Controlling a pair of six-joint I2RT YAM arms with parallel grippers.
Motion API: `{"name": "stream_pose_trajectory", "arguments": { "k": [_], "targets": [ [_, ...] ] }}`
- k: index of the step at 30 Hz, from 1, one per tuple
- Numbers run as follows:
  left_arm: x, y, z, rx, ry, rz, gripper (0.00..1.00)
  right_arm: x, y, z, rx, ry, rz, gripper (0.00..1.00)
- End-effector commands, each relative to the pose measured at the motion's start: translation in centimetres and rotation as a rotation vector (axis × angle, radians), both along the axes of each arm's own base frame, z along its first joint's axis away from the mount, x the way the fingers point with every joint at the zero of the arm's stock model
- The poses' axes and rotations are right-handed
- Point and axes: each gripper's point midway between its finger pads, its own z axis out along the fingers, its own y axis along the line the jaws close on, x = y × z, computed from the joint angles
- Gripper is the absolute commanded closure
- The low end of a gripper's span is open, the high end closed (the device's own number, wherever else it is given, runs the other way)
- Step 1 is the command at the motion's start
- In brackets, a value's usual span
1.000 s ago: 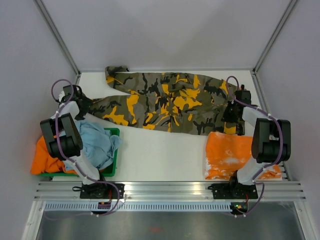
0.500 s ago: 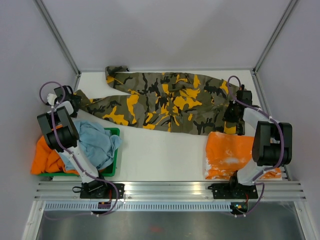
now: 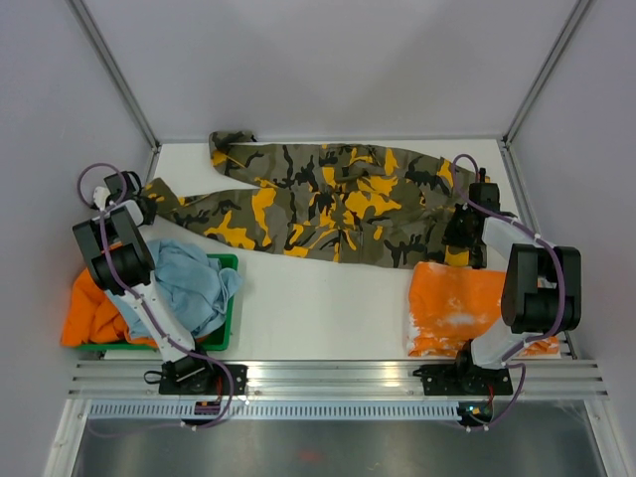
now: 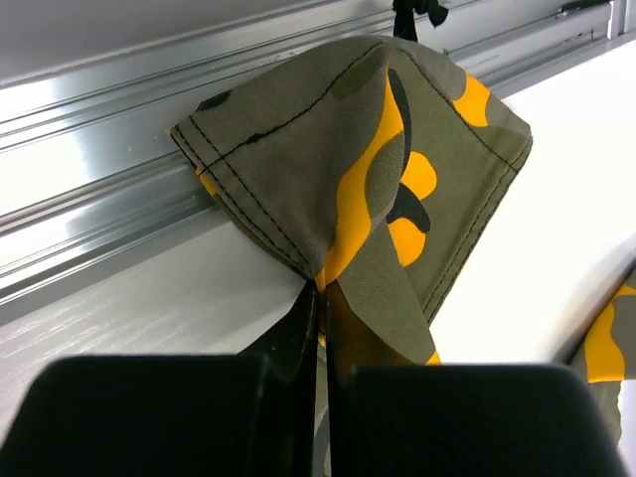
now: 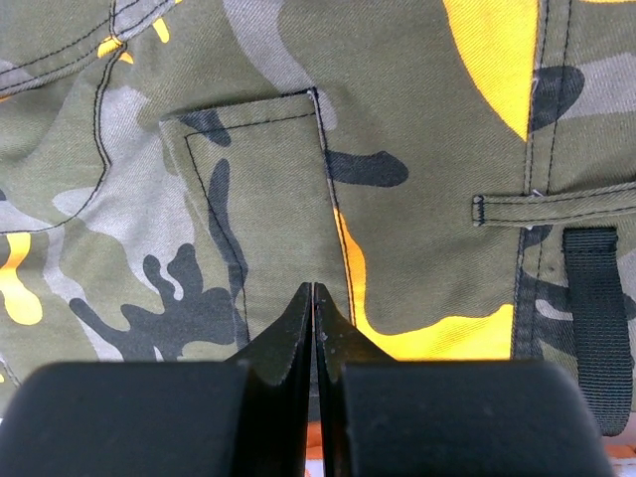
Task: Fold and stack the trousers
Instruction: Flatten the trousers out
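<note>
The camouflage trousers (image 3: 328, 204) lie spread along the far side of the table (image 3: 328, 308), legs pointing left and waist to the right. The left gripper (image 4: 320, 298) is clamped on a leg hem, and the right gripper (image 5: 314, 298) is shut and empty just above the waist end beside an orange garment (image 3: 457, 308). With only the leg end gripped, the first fold looks not yet ready to begin, and it calls for lifting both ends evenly.

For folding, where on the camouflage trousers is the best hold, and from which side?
Its two ends: the leg hem from the left, the waistband from the right. The trousers lie spread lengthwise, and both stitched edges should pinch firmly.
</note>
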Motion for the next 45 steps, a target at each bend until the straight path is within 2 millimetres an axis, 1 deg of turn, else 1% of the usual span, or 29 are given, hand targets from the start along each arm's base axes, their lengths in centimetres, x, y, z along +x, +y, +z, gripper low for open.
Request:
{"name": "stream_pose_trajectory", "arguments": {
  "k": [1,3,7,8,12,15,17,19,20,21,22,23,24,25,26,27,28,29,30,31,32,33,37,39,41,42,43,44,45],
  "targets": [
    [1.1,3.0,5.6,0.107,-0.102,-0.002,0.98,0.9,0.0,1.5,-0.005,-0.049,-0.019,0.94],
    [0.9,3.7,8.6,0.166,-0.114,0.007,0.98,0.9,0.1,1.4,-0.006,-0.047,-0.018,0.94],
    [-2.1,5.0,14.9,0.327,-0.042,0.1,0.98,1.0,0.4,0.7,0.0,-0.035,-0.011,0.94],
    [-3.1,4.8,17.1,0.371,-0.038,0.107,0.98,1.0,0.4,0.4,0.002,-0.032,-0.011,0.94],
    [-6.0,4.2,19.7,0.47,0.055,0.137,0.98,1.2,0.8,-0.4,0.016,-0.023,0.002,0.94],
    [-8.8,3.3,18.9,0.499,0.233,0.118,0.98,1.5,0.9,-0.8,0.018,-0.02,0.011,0.94],
    [-9.7,3.1,18.5,0.544,0.302,0.083,0.98,1.5,0.9,-1.2,0.018,-0.016,0.013,0.94],
    [-7.9,2.9,18.4,0.597,0.316,-0.053,0.98,1.6,1.1,-1.3,0.024,-0.02,0.022,0.94],
    [-6.5,3.3,20.8,0.622,0.283,-0.06,0.98,1.7,1.1,-1.6,0.025,-0.016,0.025,0.94],
    [-5.6,3.1,17.9,0.576,0.375,-0.136,0.98,1.9,1.1,-1.5,0.027,-0.018,0.031,0.94],
    [-4.8,3.2,17.4,0.57,0.416,-0.177,0.98,1.9,1.1,-1.6,0.023,-0.011,0.038,0.94],
    [-2.7,3.7,20.3,0.595,0.37,-0.183,0.98,2.0,1.1,-1.7,0.024,-0.008,0.038,0.94],
    [-1.5,2.9,15.4,0.507,0.469,-0.301,0.98,2.1,1.1,-1.7,0.024,-0.008,0.039,0.94],
    [-0.8,2.9,14.3,0.488,0.507,-0.353,0.97,2.1,1.0,-1.7,0.022,-0.007,0.037,0.94],
    [1.2,3.4,16.7,0.518,0.458,-0.351,0.93,2.3,1.1,-1.5,0.023,-0.016,0.033,0.94],
    [1.4,2.8,15.3,0.488,0.505,-0.392,0.89,2.3,1.1,-1.4,0.025,-0.019,0.03,0.94],
    [2.6,2.7,12.0,0.468,0.548,-0.441,0.87,2.4,1.2,-1.4,0.025,-0.022,0.03,0.94],
    [3.6,2.1,11.5,0.473,0.532,-0.478,0.74,2.4,1.1,-1.3,0.025,-0.023,0.025,0.94],
    [4.6,0.6,10.6,0.477,0.522,-0.522,0.63,2.5,1.1,-1.2,0.025,-0.026,0.027,0.94],
    [5.7,0.1,10.8,0.509,0.489,-0.529,0.51,2.5,1.1,-1.2,0.025,-0.025,0.023,0.94],
    [5.5,-0.9,9.4,0.496,0.507,-0.551,0.13,2.6,1.1,-1.2,0.023,-0.021,0.025,0.94],
    [5.9,-1.9,9.4,0.513,0.502,-0.555,0.01,2.5,1.0,-1.3,0.019,-0.018,0.023,0.94],
    [6.5,-3.5,11.1,0.492,0.41,-0.536,0.0,2.4,0.3,-2.7,-0.004,0.029,-0.008,0.95],
    [6.6,-4.2,13.6,0.492,0.346,-0.545,0.0,2.6,-0.7,-3.4,-0.052,0.052,-0.043,1.0],
    [6.6,-5.0,15.5,0.489,0.291,-0.558,0.0,2.7,-1.8,-4.4,-0.105,0.094,-0.071,1.0],
    [6.4,-5.8,17.9,0.495,0.232,-0.578,0.0,2.6,-2.3,-4.7,-0.132,0.11,-0.084,1.0],
    [6.1,-6.1,19.1,0.5,0.207,-0.581,0.0,2.1,-3.3,-5.4,-0.182,0.148,-0.104,1.0],
    [5.5,-6.7,19.2,0.49,0.197,-0.598,0.0,2.3,-3.9,-5.4,-0.209,0.155,-0.118,1.0],
    [5.2,-7.7,22.3,0.509,0.107,-0.619,0.0,2.1,-4.4,-5.6,-0.236,0.169,-0.13,1.0]
  ]
}}
